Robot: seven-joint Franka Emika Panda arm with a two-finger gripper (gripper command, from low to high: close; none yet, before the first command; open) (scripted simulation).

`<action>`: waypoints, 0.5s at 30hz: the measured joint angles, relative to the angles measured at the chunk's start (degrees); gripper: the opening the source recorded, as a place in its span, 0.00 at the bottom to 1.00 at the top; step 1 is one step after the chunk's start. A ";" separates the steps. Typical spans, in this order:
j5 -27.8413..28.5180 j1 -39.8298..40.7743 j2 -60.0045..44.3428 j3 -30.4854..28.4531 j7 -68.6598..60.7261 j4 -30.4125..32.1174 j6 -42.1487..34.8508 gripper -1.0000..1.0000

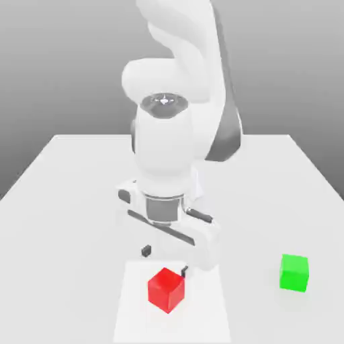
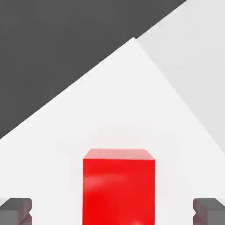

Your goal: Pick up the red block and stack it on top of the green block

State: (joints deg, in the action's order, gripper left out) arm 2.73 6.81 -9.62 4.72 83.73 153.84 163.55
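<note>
The hand point(image 1: 164, 261) hangs over the tabletop point(image 1: 252, 215) with its two fingertips point(image 2: 15, 212) spread wide apart, and nothing is pinched between them. In the exterior view, the white arm point(image 1: 164, 144) reaches down from the top of the picture, bent above the tabletop, and the hand at its end is turned at an angle to the tabletop's edges. Just beside the hand, toward the camera and low in the exterior view, the red block point(image 1: 166, 290) sits on a bright white patch point(image 1: 134, 322) of the tabletop, one of its upright edges facing the camera. In the hand view, the red block lies between the two fingertips, with a strip of white showing on either side, so neither fingertip touches it. The block's sides run square to the hand there, while the white patch beneath it lies askew, one of its corners pointing away from the block. Past the edge of the patch the hand view shows the paler grey of the tabletop and a dark grey area point(image 2: 61, 39). The green block point(image 1: 293, 273) rests on the tabletop toward the exterior view's right, off the white patch and well apart from both the red block and the hand.
</note>
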 joint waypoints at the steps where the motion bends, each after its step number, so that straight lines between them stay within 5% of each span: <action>1: 0.54 -0.40 -2.08 -0.52 0.45 -0.27 1.74 0.50; 2: 1.04 -0.85 -4.15 -1.08 0.85 -0.56 3.49 0.50; 3: 1.41 -1.24 -5.84 -1.56 1.14 -0.80 4.92 0.00; 10: 1.59 -1.23 -6.07 -1.57 1.30 -0.83 5.20 0.00; 15: -1.02 -0.50 2.89 -0.25 -0.60 0.52 -2.42 0.00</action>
State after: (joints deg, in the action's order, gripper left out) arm 1.71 6.31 -6.72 4.47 83.13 154.36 161.13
